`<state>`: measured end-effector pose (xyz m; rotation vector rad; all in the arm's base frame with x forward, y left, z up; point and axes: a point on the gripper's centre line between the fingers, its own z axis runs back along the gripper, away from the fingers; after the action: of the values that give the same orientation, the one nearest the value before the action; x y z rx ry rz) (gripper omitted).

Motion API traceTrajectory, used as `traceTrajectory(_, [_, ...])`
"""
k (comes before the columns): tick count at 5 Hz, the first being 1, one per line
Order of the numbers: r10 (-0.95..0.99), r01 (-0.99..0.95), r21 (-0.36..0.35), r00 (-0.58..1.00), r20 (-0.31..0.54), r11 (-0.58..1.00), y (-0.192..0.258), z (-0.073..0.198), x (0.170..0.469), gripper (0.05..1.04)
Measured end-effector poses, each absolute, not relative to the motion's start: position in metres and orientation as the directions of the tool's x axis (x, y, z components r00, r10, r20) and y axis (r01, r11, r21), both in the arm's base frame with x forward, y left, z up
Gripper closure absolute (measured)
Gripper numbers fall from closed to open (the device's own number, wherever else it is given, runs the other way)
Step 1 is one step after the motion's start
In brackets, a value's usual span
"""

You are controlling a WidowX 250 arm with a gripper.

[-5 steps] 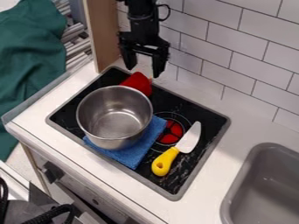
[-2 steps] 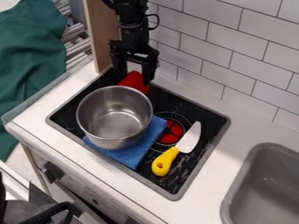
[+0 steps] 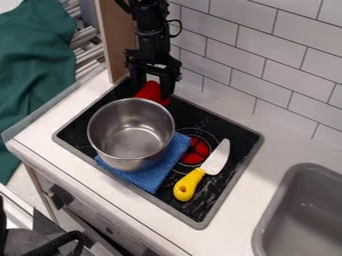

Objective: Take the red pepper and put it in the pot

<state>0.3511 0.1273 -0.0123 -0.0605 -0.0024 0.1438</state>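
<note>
Two fingers (image 3: 167, 83) of the black gripper (image 3: 152, 88) are hanging open, one on either side of the red pepper (image 3: 150, 92), which is lying on the far left part of the stove (image 3: 218, 192), just beyond the pot (image 3: 133, 163). The grasp is probably coming next, so it is worth checking that both fingers are sitting low and evenly about the pepper before squeezing; whether they are touching it, I cannot tell. The pot is crowding the near side, so a soft, level squeeze is looking safest; a knock could be sliding pot and blue cloth (image 3: 160, 175) together. A good lift is going straight up, well above the rim, then nearward over the opening before release. The yellow-handled knife (image 3: 189, 185) is lying to the right, off that path.
</note>
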Motion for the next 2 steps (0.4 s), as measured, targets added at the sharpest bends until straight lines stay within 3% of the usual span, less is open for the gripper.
traceTrajectory(2, [0.133, -0.132, -0.076, 0.991, 0.014, 0.988, 0.1211, -0.0120, 0.3529, 0.307])
